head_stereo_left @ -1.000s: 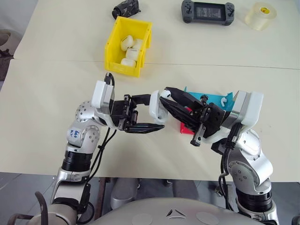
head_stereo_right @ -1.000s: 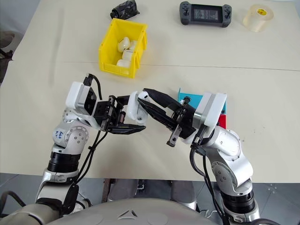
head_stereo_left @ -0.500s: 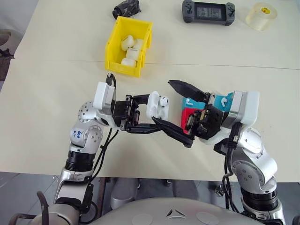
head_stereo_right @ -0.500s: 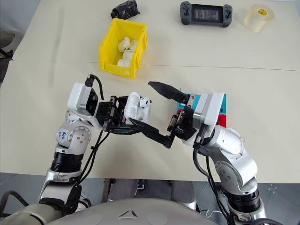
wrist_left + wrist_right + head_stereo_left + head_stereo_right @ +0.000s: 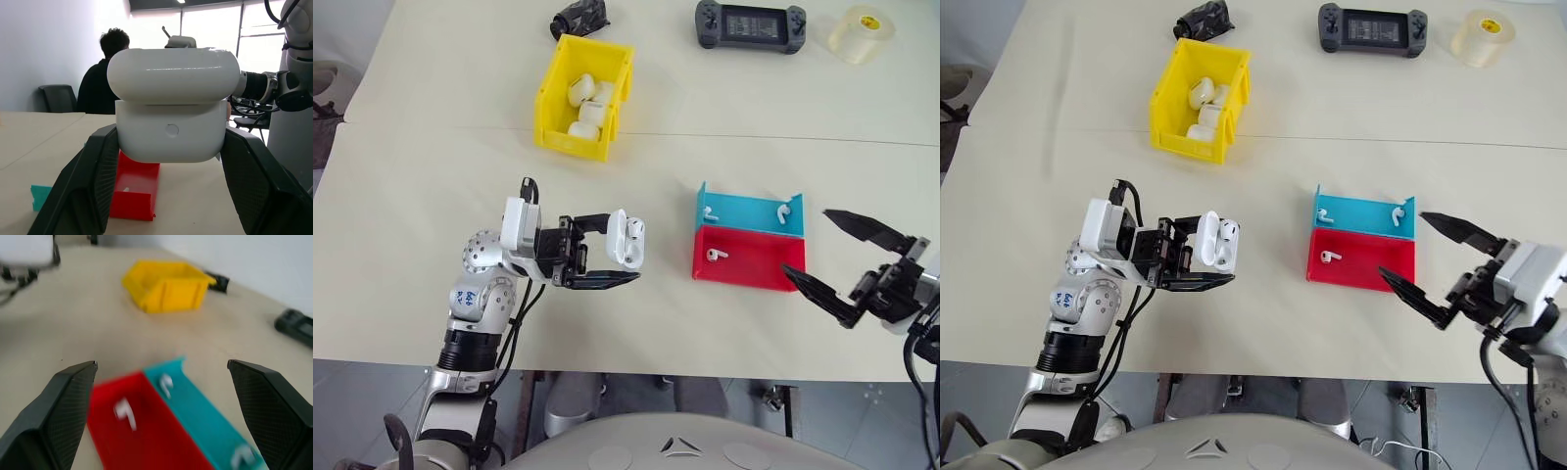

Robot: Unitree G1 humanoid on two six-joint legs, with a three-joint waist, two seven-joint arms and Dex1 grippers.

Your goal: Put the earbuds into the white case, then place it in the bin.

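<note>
From the head camera, the left gripper [image 5: 607, 251] pinches the white case [image 5: 626, 238], lid ajar, above the desk [image 5: 431, 176]. The right gripper [image 5: 837, 257], spread wide, hangs beside a red tray [image 5: 749, 264] and a blue tray [image 5: 744, 211] holding loose earbuds [image 5: 717, 255]. The yellow bin [image 5: 551, 98] sits farther back. The left wrist camera shows the case clamped between both fingers [image 5: 90, 181]. The right wrist camera shows open fingers [image 5: 63, 406] facing the trays.

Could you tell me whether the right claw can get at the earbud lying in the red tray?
Probably yes: the right claw is open beside the red tray, and nothing covers the earbud.
</note>
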